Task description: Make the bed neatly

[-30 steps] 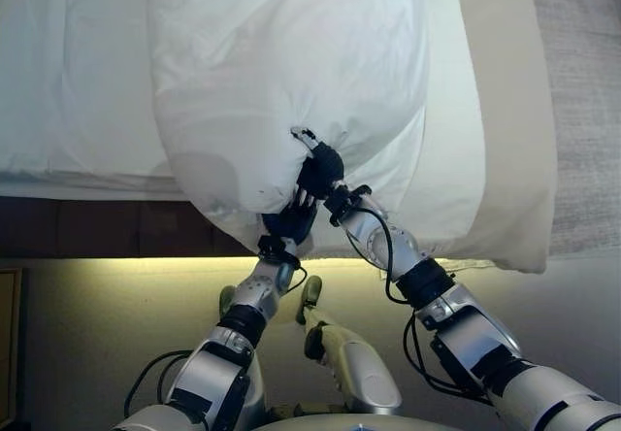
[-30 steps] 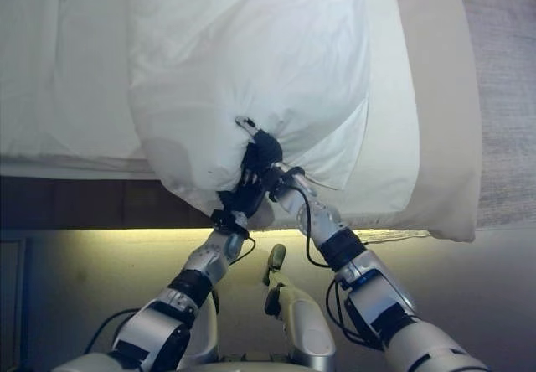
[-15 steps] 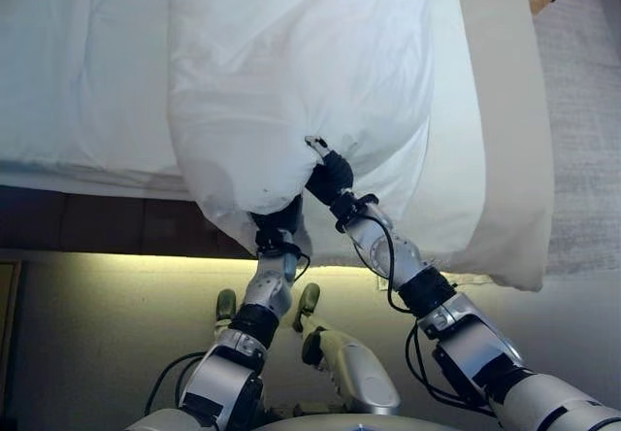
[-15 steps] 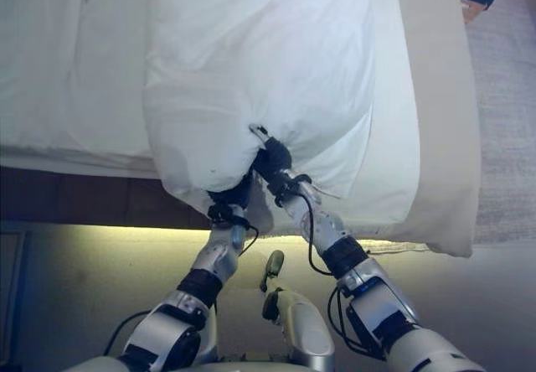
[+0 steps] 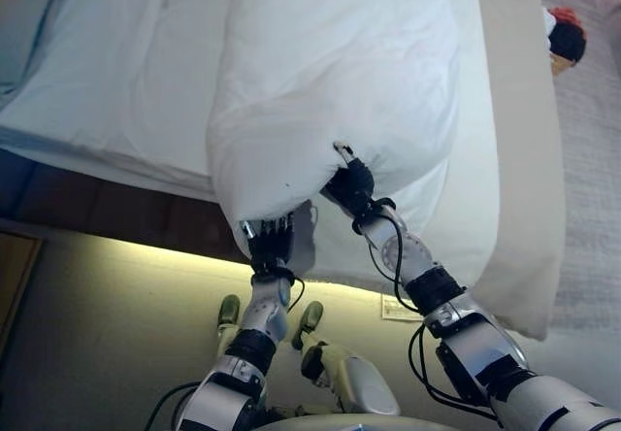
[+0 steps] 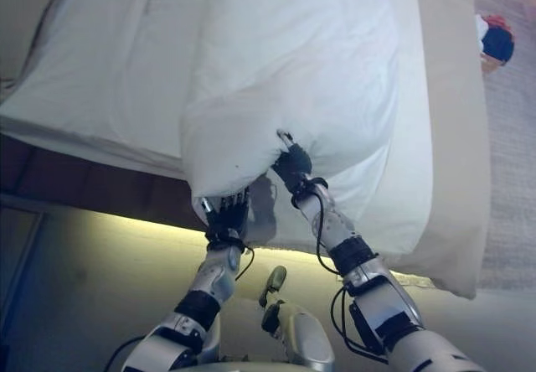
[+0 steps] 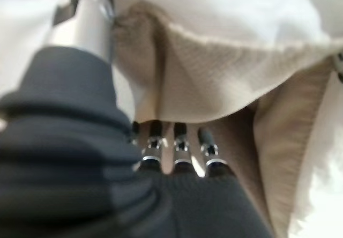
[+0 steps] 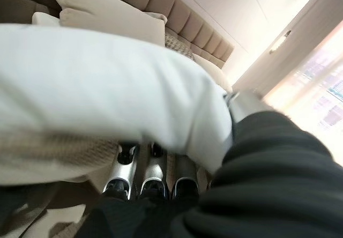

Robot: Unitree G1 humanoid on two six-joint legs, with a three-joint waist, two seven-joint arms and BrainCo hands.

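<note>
A puffy white duvet [image 5: 330,72] lies bunched along the bed and hangs over its near edge. My left hand [image 5: 267,237] is under the duvet's near lower corner, with fingers and thumb spread open; in the left wrist view the thumb [image 7: 80,26] presses white cloth above a beige woven layer [image 7: 203,82]. My right hand [image 5: 351,183] grips the duvet's edge a little farther up and to the right. In the right wrist view its fingers [image 8: 153,176] sit under the duvet [image 8: 96,82].
A white sheet [image 5: 126,82] covers the bed's left part. A beige cover [image 5: 514,159] runs along the right side. The dark bed base [image 5: 97,203] shows below left. Something red, black and white is on the carpet at upper right. Beige pillows [image 8: 107,18] lean on the headboard.
The camera has shifted. My left hand has moved down and left, away from the right hand, so the held duvet edge is spread wider between them.
</note>
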